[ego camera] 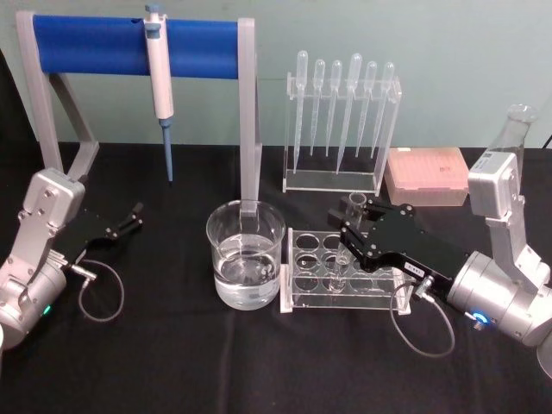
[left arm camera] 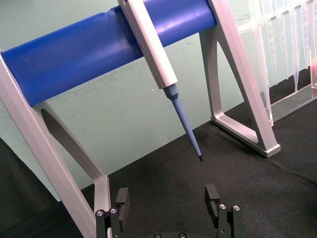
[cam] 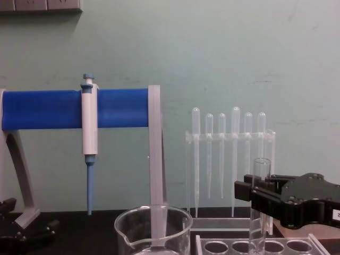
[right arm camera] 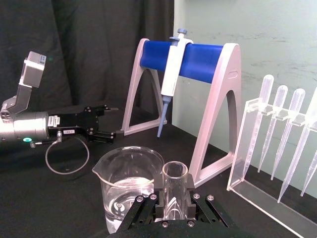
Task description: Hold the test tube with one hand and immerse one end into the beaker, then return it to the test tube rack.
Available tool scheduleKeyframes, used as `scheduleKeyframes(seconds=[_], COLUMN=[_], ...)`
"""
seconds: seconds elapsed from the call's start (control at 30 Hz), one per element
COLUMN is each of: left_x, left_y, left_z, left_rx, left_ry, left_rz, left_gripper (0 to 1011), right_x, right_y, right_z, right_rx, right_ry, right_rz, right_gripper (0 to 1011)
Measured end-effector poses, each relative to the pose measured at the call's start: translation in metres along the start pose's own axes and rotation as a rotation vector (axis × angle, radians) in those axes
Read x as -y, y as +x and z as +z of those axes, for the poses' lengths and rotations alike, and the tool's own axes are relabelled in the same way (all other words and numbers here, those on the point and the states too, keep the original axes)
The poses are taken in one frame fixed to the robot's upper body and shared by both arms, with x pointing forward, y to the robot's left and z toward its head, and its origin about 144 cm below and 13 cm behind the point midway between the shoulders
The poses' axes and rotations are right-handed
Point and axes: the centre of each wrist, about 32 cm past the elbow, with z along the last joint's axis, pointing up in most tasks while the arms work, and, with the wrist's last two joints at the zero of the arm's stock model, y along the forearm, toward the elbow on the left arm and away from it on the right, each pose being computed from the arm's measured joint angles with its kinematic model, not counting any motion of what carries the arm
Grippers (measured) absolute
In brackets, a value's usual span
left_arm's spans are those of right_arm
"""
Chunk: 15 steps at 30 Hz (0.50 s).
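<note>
Between the fingers of my right claw [ego camera: 356, 217] stands the test tube [cam: 258, 207], clamped just below its rim and upright, its lower end down in a hole of the clear test tube rack [ego camera: 341, 274]. My left claw [ego camera: 131, 216] hangs idle over the black surface [ego camera: 172, 362] well off to that side, fingers apart and holding nothing, near the foot of the blue pipette stand [ego camera: 138, 45].

To the left of the right claw, just beside the rack, sits the beaker [ego camera: 246, 254], part filled with clear liquid.

I judge the lift to be the risky part: if I swing toward the beaker before the round bottom clears the rack, the glass could catch the hole's edge, tilt in my grip or drag the rack along. A grip this high leaves a long length hanging below, so a fast sideways move could knock the tube against the beaker rim.
</note>
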Motion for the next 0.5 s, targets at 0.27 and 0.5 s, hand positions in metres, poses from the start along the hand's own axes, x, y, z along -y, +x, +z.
scheduleKeyframes(seconds=[0.27, 0.5], left_x=[0.0000, 0.0000], left_y=[0.0000, 0.0000], left_z=[0.0000, 0.0000], left_rx=[0.000, 0.000], left_ry=[0.000, 0.000], left_rz=[0.000, 0.000], left_gripper=[1000, 1000], right_x=[0.0000, 0.0001], right_y=[-0.0003, -0.0002], right_z=[-0.0007, -0.0007], right_rx=[-0.001, 0.000], right_ry=[-0.001, -0.001], right_rz=[-0.002, -0.002], right_gripper=[224, 224])
